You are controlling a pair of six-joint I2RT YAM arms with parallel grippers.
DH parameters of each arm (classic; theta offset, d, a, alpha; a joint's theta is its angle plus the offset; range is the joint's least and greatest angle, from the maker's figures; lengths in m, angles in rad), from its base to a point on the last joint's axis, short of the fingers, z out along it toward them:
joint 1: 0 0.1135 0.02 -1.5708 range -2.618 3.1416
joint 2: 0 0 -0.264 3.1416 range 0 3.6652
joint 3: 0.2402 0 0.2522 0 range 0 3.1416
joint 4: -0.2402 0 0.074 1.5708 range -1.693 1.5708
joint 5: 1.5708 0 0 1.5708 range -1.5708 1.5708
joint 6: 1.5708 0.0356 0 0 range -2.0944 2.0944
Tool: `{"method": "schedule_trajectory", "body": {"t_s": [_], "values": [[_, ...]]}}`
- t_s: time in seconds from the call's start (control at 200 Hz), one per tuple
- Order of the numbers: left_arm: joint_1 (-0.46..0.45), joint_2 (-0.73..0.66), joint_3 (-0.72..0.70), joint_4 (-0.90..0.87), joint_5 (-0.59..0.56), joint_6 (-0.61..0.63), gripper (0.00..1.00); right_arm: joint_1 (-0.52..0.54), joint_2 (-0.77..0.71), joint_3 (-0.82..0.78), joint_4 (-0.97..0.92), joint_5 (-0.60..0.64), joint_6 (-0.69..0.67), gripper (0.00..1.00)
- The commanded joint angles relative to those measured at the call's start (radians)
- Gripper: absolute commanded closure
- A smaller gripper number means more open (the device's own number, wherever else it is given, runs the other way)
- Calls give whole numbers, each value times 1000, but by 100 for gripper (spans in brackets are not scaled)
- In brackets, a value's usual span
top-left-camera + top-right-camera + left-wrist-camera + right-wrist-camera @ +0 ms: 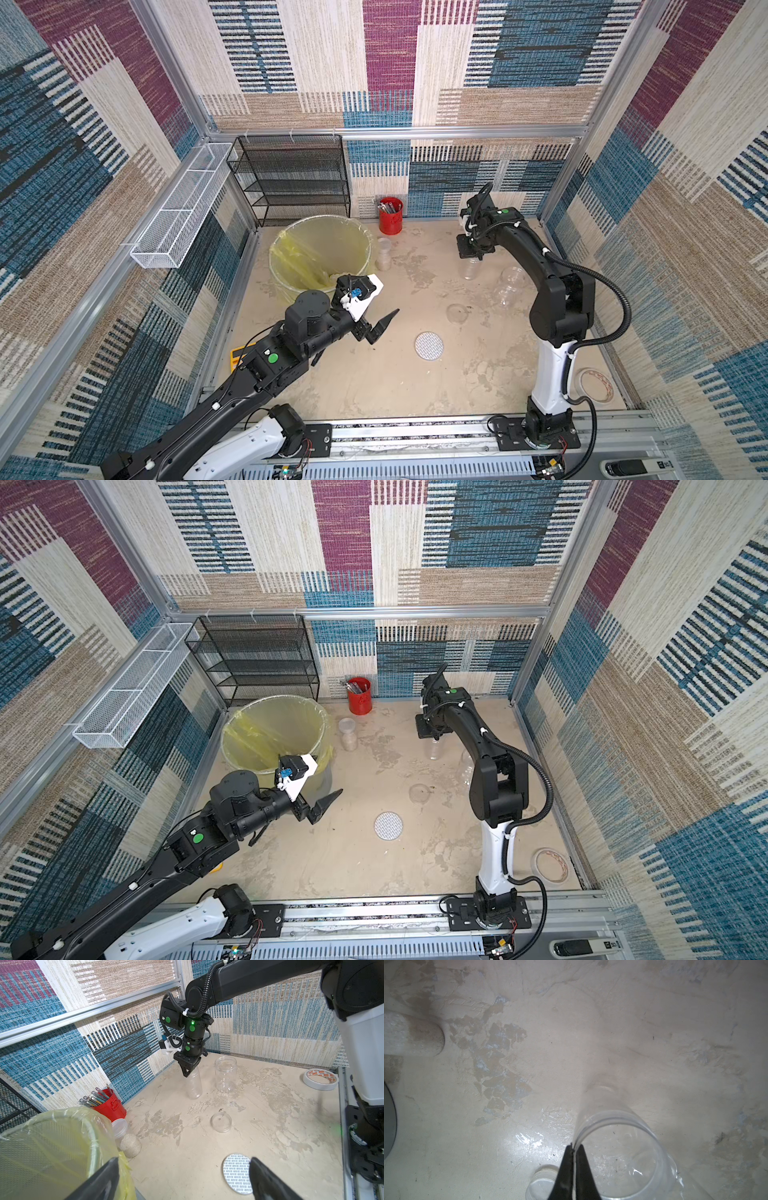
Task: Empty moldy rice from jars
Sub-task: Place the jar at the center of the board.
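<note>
The right gripper (573, 1148), jaws pinched on the rim of the empty narrow jar (194, 1086), likely steadies it upright on the table (207, 1142), while the left gripper (182, 1162) hangs by the bin (68, 1114), jaws wide.

Clear glossy plastic jars (225, 1076), matt scuffed beige tabletop (374, 382), thin translucent yellow plastic bin liner (316, 245), glossy red metal cup (390, 222), black wire-mesh shelf (291, 183), woven-textured walls (390, 62)
</note>
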State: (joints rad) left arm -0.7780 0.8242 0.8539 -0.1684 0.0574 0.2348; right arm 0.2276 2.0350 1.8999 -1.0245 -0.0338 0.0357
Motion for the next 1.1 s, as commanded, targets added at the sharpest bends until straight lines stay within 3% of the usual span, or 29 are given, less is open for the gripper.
{"method": "schedule_trajectory", "body": {"t_s": [0.0,0.265,0.601,1.016,1.097], "values": [[0,0,-1,23,14,-9,1,1,4,-5,29,-22,3,100],[2,6,0,28,19,-8,1,1,-3,-45,47,-39,-5,100],[1,27,7,24,24,-2,1,1,-2,-46,50,-45,-10,91],[1,27,3,32,25,-1,1,1,-15,-39,40,-64,-16,73],[1,26,1,35,25,-3,1,1,-25,-44,40,-67,-16,62]]}}
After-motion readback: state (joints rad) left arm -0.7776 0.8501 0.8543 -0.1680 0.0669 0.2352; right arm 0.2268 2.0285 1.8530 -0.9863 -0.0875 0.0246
